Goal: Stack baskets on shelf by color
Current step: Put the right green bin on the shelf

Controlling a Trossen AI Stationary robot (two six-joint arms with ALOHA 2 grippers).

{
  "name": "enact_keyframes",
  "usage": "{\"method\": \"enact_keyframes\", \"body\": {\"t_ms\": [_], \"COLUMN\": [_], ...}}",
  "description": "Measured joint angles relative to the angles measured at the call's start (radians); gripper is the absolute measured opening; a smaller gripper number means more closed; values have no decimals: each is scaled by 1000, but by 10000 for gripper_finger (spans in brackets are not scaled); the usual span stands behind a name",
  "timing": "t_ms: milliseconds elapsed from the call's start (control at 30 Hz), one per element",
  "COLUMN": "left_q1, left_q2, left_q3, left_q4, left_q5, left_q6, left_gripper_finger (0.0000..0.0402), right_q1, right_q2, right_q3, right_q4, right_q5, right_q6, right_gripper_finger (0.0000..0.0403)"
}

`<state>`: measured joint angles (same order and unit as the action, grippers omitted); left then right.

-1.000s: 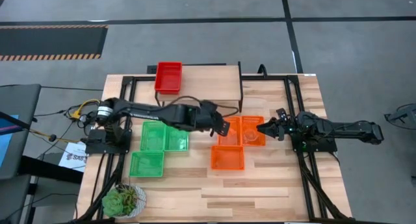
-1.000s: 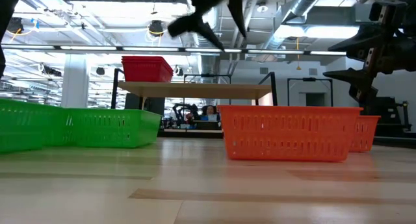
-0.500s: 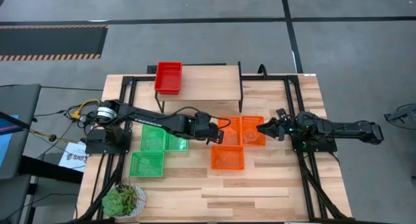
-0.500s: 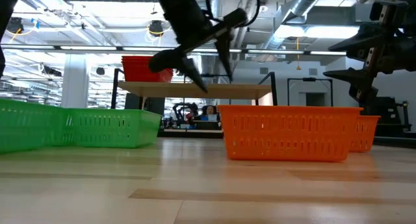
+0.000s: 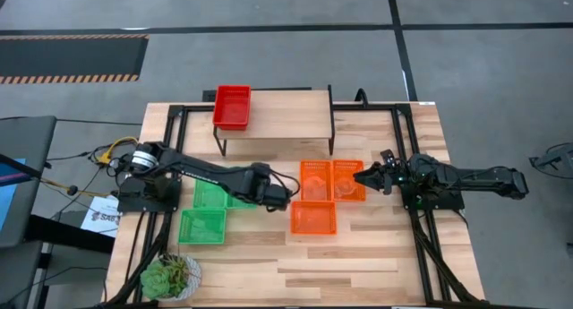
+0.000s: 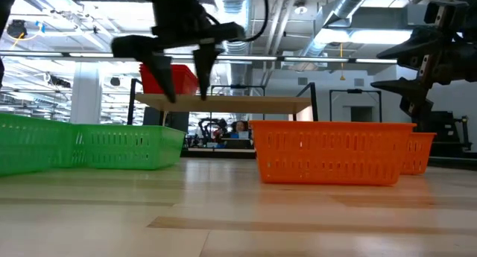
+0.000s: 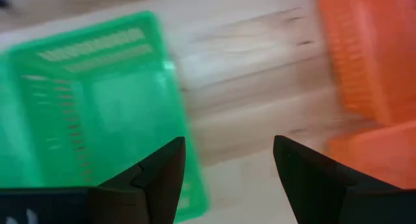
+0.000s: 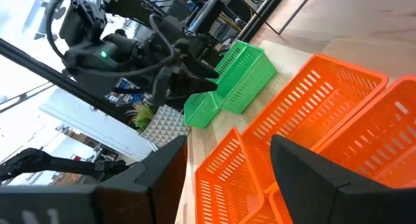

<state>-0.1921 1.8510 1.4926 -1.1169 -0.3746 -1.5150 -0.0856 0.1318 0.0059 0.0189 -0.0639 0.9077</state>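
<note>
A: Three green baskets (image 5: 215, 201) sit in a cluster on the table (image 5: 358, 264), the nearest just beside the left gripper's fingers (image 7: 159, 178) on their one side, with three orange baskets (image 5: 324, 194) just beyond them on the other. A red basket (image 5: 232, 106) is already up on the shelf (image 5: 286, 112).

B: How would they handle?

A: Light, I'd judge: thin plastic mesh, a bit springy, shallow walls. Best pinched over one rim wall, a finger inside and a finger outside, near the middle of a side so it doesn't tip.

B: And the left gripper (image 5: 279, 201)?

A: Empty, fingers spread fairly wide and pointing down, hovering above the bare strip of table between the green and orange groups. The arm reaches low and long across the green baskets.

B: The other one?

A: The right gripper (image 5: 364, 177) waits at the outer edge of the orange baskets, fingers wide apart, holding nothing.
</note>
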Motion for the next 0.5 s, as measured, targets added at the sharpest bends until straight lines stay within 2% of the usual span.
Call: {"method": "enact_keyframes", "body": {"t_ms": [200, 500], "left_q1": [1, 22], "left_q2": [0, 0], "left_q3": [-48, -207], "left_q4": [-28, 147], "left_q5": [-31, 33], "left_q6": [-14, -18], "left_gripper_finger": [222, 222], "right_q1": [0, 0], "right_q2": [0, 0], "right_q3": [0, 0], "right_q4": [0, 0], "right_q5": [0, 0], "right_q6": [0, 1], "right_gripper_finger": [244, 244]}}
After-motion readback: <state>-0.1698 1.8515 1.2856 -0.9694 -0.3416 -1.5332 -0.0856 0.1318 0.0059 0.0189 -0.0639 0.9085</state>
